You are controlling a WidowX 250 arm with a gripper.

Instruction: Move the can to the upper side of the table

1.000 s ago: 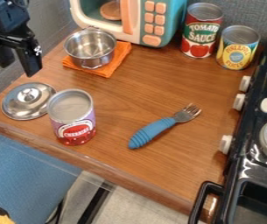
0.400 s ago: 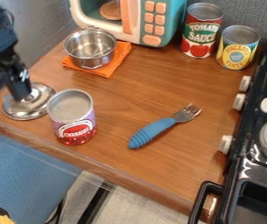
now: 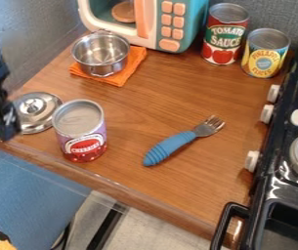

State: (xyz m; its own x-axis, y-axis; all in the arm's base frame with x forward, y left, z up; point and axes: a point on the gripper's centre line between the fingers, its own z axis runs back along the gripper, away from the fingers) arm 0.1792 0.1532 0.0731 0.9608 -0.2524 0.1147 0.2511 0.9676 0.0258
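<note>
A wooden worktop (image 3: 138, 100), seen at a slant from above. The task's thing, a can with a purple and red label (image 3: 80, 132), stands upright at the lower left, near the front edge. Two more cans already stand at the upper right, one red (image 3: 226, 35) and one yellow (image 3: 266, 53); I take the lower-left can to be the one I am asked to move.

My black end effector (image 3: 4, 122) is at the left edge of the view, to the left of that can and apart from it, overlapping the view of a silver lid (image 3: 35, 108). I cannot tell whether it is apart or together, but the can is not in its grasp.

Judging by this, the moving itself is all undone. Left for me: close in on the can, take hold, lift it, carry it to the upper side, set it down upright and let go.

Up there, a steel pot (image 3: 102, 54) sits on an orange cloth (image 3: 135, 58) at the upper left, with a toy microwave (image 3: 169, 25) between it and the two cans. A blue-handled fork (image 3: 177, 144) lies right of my can. The bare wood below the microwave and the red can looks a likely place to finish.
</note>
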